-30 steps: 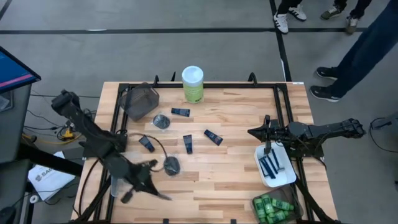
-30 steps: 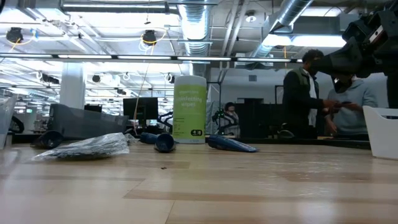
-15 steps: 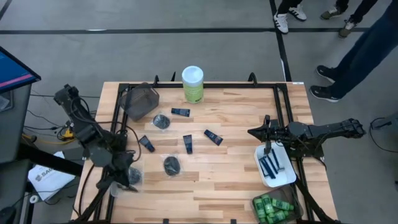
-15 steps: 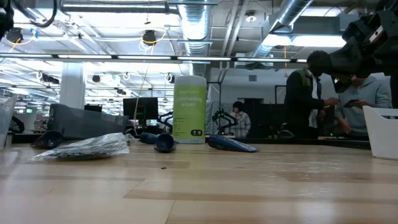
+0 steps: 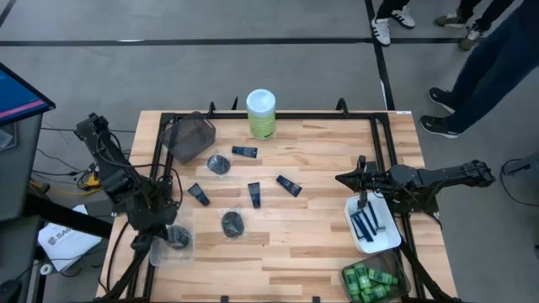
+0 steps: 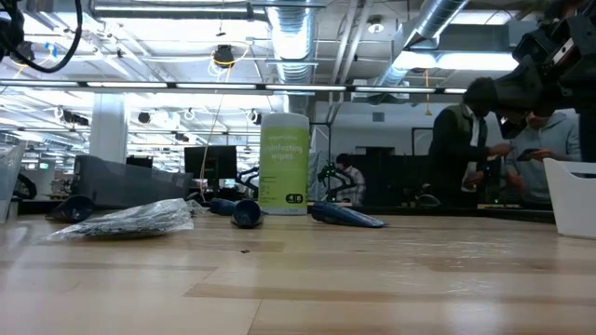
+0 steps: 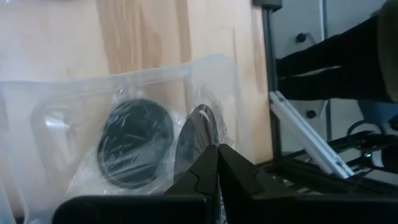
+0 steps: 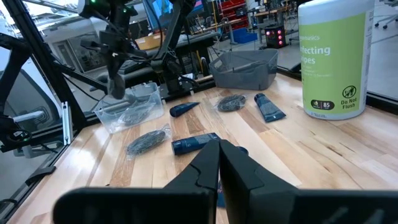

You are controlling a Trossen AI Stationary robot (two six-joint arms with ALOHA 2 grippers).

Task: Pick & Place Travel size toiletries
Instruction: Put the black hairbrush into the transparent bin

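- We are holding the left gripper low, fingers together, empty.
- Black discs are lying bagged in the clear tray directly beneath it.
- We are parking the right gripper closed; blue razors are sitting beside it.

Open-plan lab: exposed ducts, monitors.

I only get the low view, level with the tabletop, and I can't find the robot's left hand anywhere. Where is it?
Observer: The left hand hangs over a clear tray at the table's left edge, fingers shut.
Operator: Anything in that tray?
Observer: Two flat black discs in plastic wrap.
Operator: And where are the razors?
Observer: The blue razors lie in a white tray on the table's right side, near the shut right hand.
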